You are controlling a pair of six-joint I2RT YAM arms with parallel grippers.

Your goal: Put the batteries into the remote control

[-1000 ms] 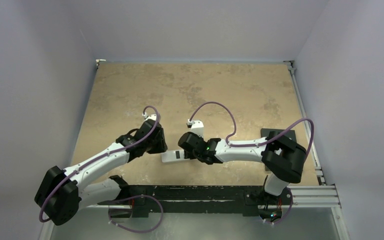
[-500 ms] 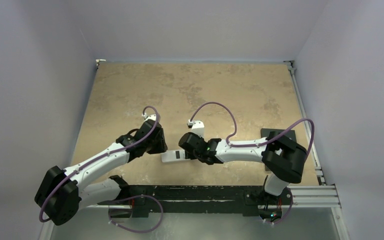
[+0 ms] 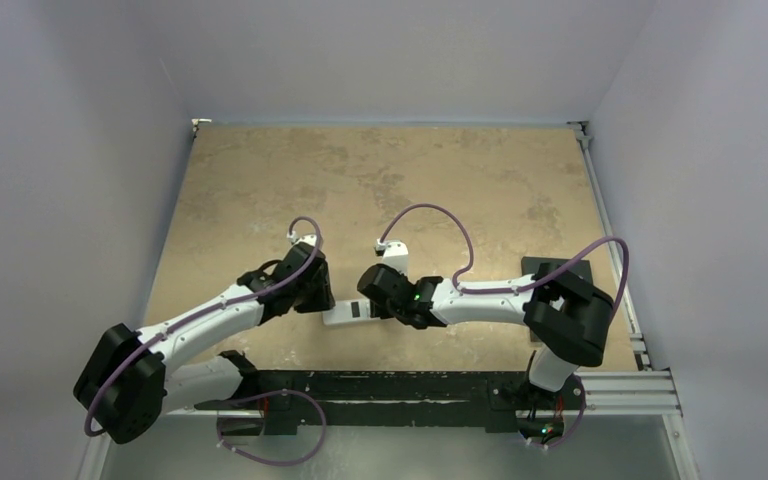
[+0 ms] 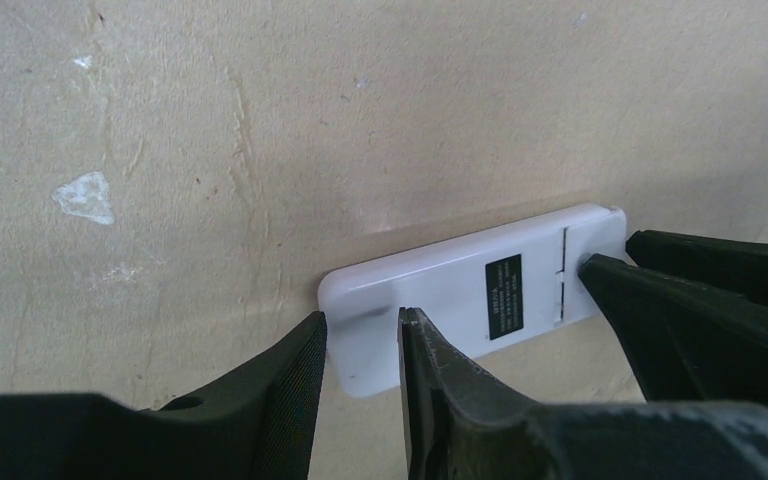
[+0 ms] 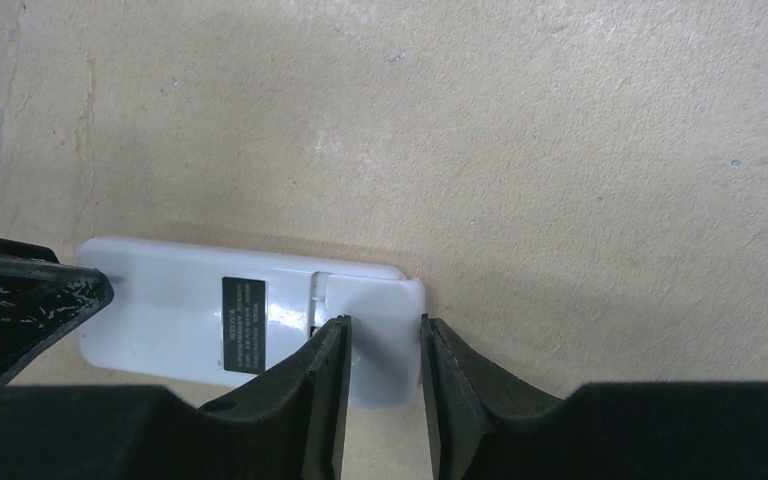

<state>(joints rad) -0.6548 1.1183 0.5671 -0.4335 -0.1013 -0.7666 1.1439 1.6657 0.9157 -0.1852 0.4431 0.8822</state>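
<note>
The remote control lies face down on the table, plain white back up, with a black label. It also shows in the left wrist view. My left gripper sits low over its left end, jaws a narrow gap apart, one fingertip at the end edge and one on the back. My right gripper sits over the other end, jaws narrowly apart astride the battery cover, which sits shifted slightly outward. The two grippers face each other. No batteries are in view.
The tan mottled table stretches behind the arms. A metal rail runs along the near edge by the arm bases, and pale walls close in on three sides.
My left gripper has moved a little nearer and lower onto the remote's left end. The right arm and the remote have not visibly moved.
</note>
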